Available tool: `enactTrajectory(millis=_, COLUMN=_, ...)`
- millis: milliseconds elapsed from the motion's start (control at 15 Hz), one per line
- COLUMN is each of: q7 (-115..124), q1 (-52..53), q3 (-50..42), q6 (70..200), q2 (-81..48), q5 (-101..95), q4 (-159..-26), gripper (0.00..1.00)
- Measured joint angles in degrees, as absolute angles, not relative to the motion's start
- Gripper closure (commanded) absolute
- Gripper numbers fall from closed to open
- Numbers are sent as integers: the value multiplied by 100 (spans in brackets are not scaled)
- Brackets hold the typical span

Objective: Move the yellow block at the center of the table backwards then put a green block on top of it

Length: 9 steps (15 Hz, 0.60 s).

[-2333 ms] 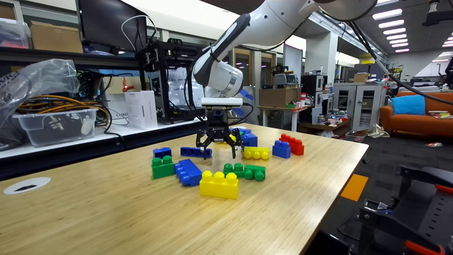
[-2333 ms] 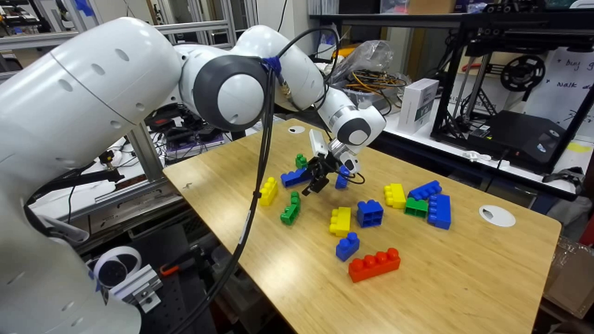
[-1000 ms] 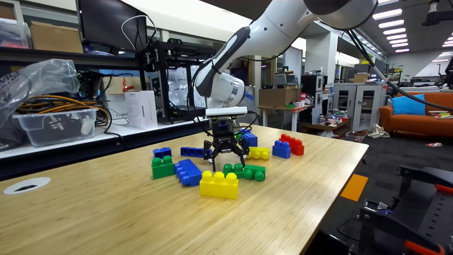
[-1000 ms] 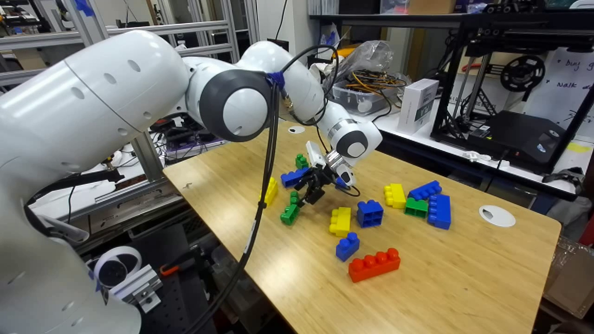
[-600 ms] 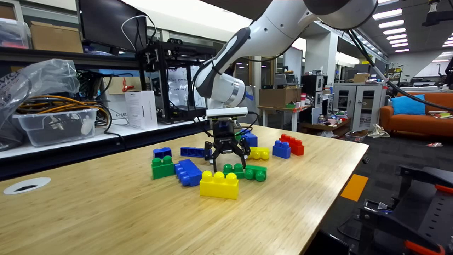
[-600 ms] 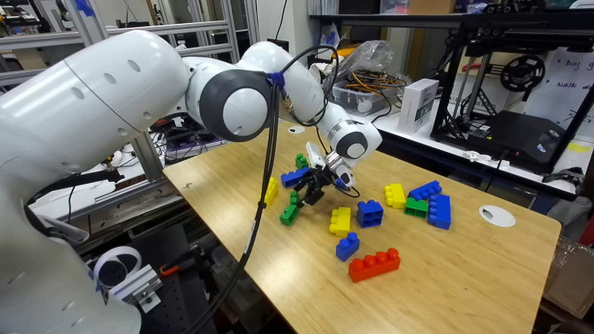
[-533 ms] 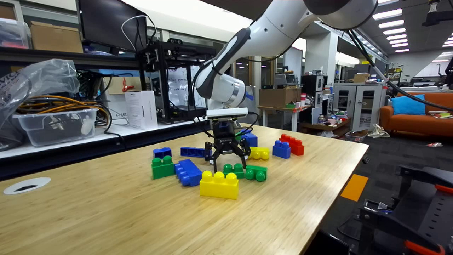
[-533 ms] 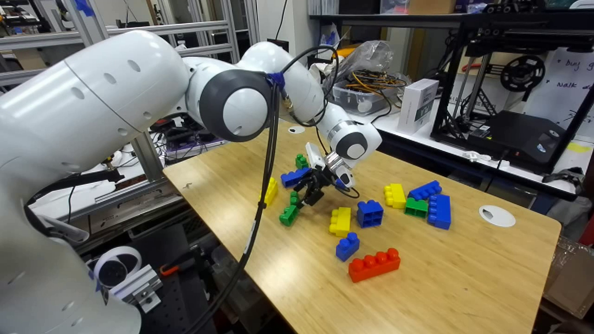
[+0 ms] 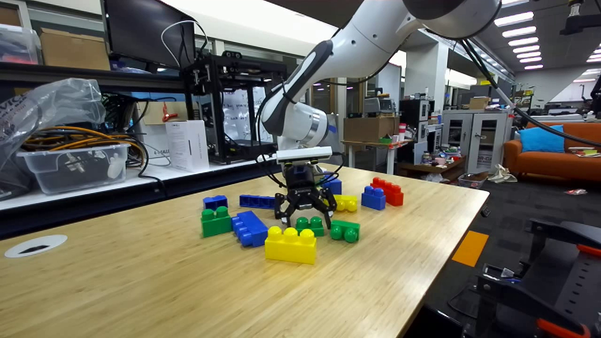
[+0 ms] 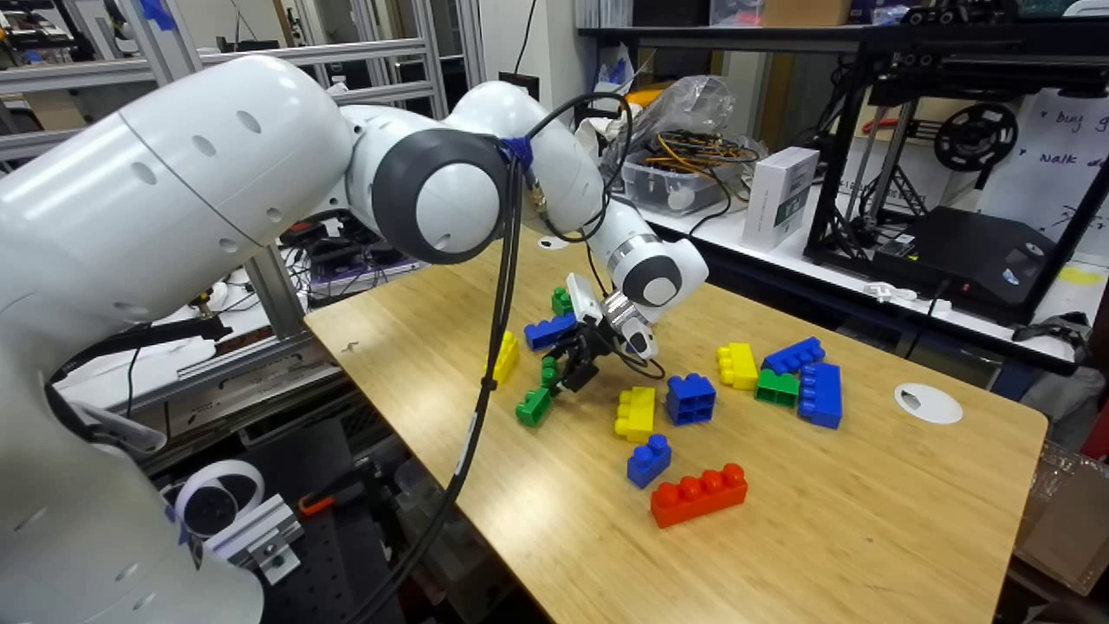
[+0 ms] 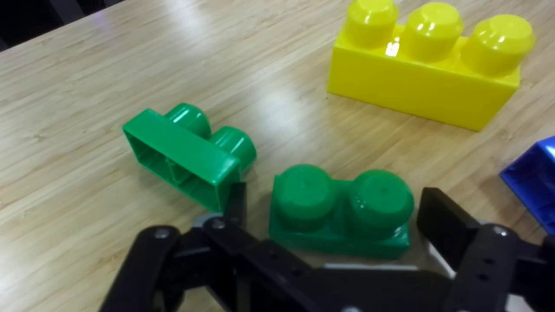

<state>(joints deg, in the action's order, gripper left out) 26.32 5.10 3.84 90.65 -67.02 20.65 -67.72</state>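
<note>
- The hand [image 9: 306, 224] was low over the middle part of the worktop [image 9: 141, 281], with its fingers [image 11: 442, 221] standing apart, and nothing was clamped in it.
- Between the fingers stood the green block [image 11: 340, 216], studs upward. I believe the hand was placed in this way so that it could close on the two short ends of the block.
- A narrow gap showed at each of these ends, so the grip was not yet made.
- One finger was against, or just beside, a loose green brick [image 11: 186, 151]; I could not tell which.
- This loose brick lay on its side, with the hollow bottom turned to the hand, therefore it seemed less suitable for stacking.
- The yellow block [image 11: 422, 86] stood near the green block but apart from it, well inside the edges of the worktop. Its three studs pointed up, which, in my judgement, made it ready to receive the green block.
- Whether the backward move was done, I could not tell; the place of the hand suggested that taking the green block was the present step.
- Past the other finger, a blue brick [image 9: 250, 228] lay on its side.
- Farther out, a red brick [image 9: 393, 193] was toward the worktop's right corner in an exterior view, away from this work.
</note>
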Motion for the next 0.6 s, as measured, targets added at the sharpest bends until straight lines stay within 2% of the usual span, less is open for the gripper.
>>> enactTrajectory(millis=67, q7=2632, q1=507, q3=384, q6=9096, q2=-6689, q5=2086, q4=-6795, gripper=25)
enactTrajectory(millis=133, q7=2632, q1=504, q3=384, q6=9126, q2=-6674, q5=2105, q4=-6822, gripper=28)
enactTrajectory(millis=400, q7=2631, q1=503, q3=390, q6=9287, q2=-6613, q5=2244, q4=-6874, gripper=55)
enactTrajectory(millis=600, q7=2630, q1=503, q3=393, q6=9309, q2=-6599, q5=2265, q4=-6891, gripper=55)
